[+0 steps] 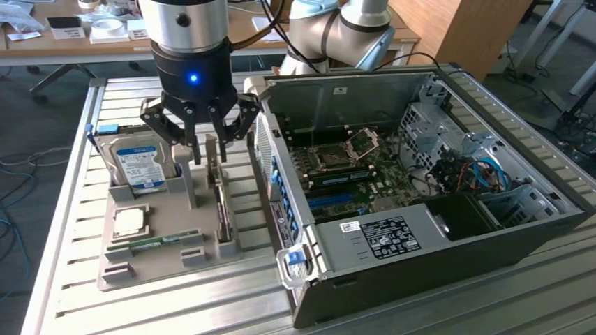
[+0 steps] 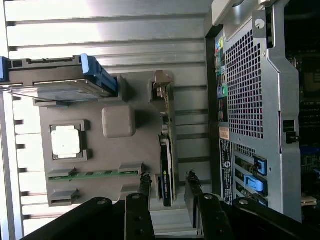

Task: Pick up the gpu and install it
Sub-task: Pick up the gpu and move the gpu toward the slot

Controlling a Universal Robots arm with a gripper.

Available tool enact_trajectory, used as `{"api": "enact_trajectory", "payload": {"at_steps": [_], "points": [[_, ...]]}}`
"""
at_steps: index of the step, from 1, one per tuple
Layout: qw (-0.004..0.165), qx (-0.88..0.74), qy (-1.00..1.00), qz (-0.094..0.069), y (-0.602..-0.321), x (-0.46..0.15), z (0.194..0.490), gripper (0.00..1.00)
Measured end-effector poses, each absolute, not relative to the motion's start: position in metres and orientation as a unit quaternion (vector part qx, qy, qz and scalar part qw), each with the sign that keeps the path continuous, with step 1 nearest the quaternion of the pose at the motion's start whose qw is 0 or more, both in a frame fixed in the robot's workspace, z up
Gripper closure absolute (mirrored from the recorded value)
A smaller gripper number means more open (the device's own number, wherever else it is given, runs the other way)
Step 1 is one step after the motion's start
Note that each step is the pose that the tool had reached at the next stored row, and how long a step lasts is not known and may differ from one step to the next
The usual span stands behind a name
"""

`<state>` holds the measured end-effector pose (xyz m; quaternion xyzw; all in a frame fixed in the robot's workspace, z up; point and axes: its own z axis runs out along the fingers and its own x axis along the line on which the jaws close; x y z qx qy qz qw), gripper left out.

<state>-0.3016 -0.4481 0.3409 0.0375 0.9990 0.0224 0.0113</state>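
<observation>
Hovering above the gpu (image 2: 166,165) without touching it, our gripper (image 2: 168,180) stands partly open and holds nothing; we see the card upright on its edge in a slot of the grey tray (image 1: 153,269), just beside the open computer case (image 1: 391,279), with the hard drive (image 1: 139,164) standing in the same tray.

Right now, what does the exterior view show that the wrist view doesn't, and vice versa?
Exterior: the inside of the open case, with the motherboard and blue cables, plus the arm.
Wrist: the case's rear grille face-on, and the rear ports.
Both: the tray with the hard drive, CPU, memory stick and the gpu standing on edge. Also the open gripper, which hovers above the gpu.
</observation>
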Motion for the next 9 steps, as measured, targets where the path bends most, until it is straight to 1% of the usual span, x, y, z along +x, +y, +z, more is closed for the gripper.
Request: {"api": "enact_trajectory", "payload": {"at_steps": [9], "points": [[0.011, 0.037, 0.999, 0.022, -0.4481, -0.3016, 0.3389, 0.59]]}}
